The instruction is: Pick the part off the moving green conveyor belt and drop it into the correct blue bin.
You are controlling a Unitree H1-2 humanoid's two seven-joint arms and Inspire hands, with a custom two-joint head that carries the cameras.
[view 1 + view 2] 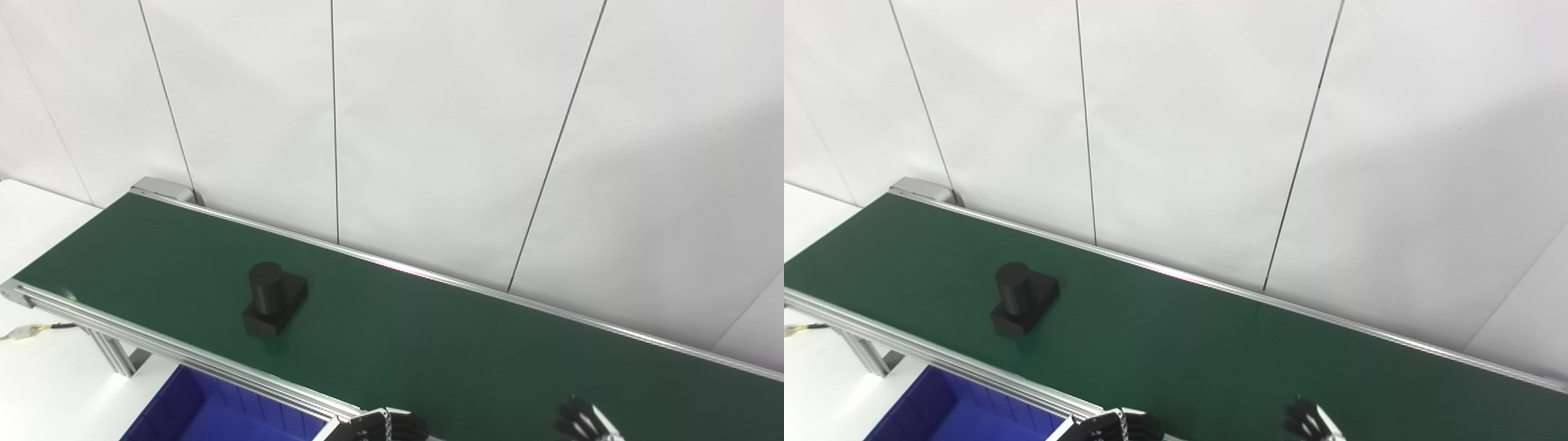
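A black part (274,298), a short cylinder standing on a flat rectangular base, rests on the green conveyor belt (429,343) left of the middle. Only the fingertips of my left hand (383,425) show at the bottom edge, near the belt's front rail and well to the right of the part. My right hand (582,421) also peeks in at the bottom edge, over the belt and far right of the part. Neither hand touches the part. A blue bin (208,410) sits below the belt's front rail at the lower left.
The belt runs diagonally from the upper left to the lower right, framed by aluminium rails (184,355). A white panelled wall (429,122) stands right behind it. A white table surface and a cable (30,332) lie at the far left.
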